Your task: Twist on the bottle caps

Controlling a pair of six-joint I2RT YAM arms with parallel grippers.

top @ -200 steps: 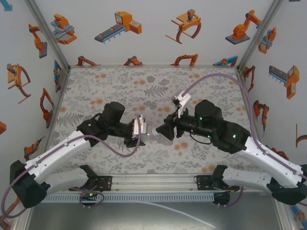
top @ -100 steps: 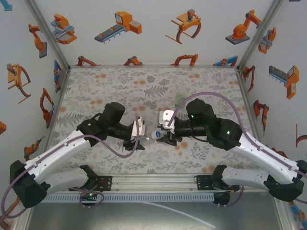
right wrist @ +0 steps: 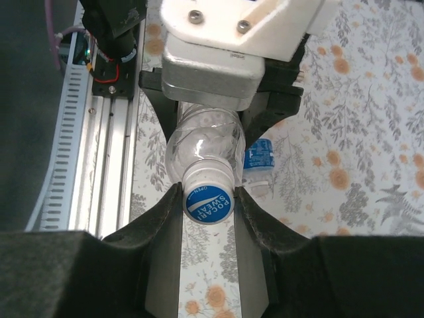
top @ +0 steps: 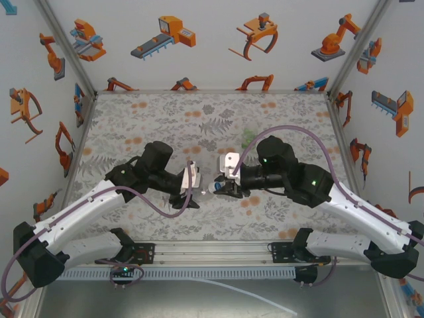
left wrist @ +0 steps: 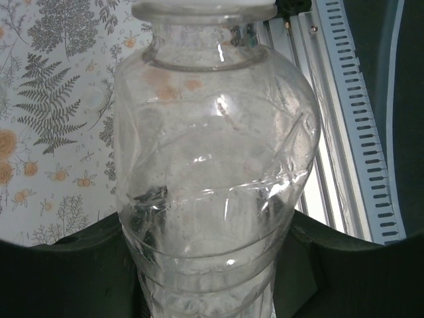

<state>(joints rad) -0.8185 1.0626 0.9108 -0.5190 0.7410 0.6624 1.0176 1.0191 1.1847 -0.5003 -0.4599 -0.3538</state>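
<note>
My left gripper [top: 195, 191] is shut on the body of a plain clear bottle [left wrist: 212, 165], which it holds lying level above the table. Its dark fingers [left wrist: 66, 278] press both sides of the bottle. A white bottle cap [right wrist: 209, 199] with a blue printed top sits on the bottle's neck [right wrist: 205, 142]. My right gripper [right wrist: 209, 200] faces the left one, and its two jaws touch the cap's sides. In the left wrist view the cap's rim [left wrist: 202, 10] shows at the top edge. A blue-labelled bottle [right wrist: 260, 156] lies on the table below.
A green-tinted bottle [top: 248, 137] stands behind the right arm near the table's middle. The aluminium rail with its cable duct [top: 199, 255] runs along the near edge. The floral table mat [top: 165, 119] is bounded by illustrated walls on three sides.
My right wrist has turned and moved left to the bottle's neck, and its jaws have closed in onto the cap. The left arm has held the bottle still.
</note>
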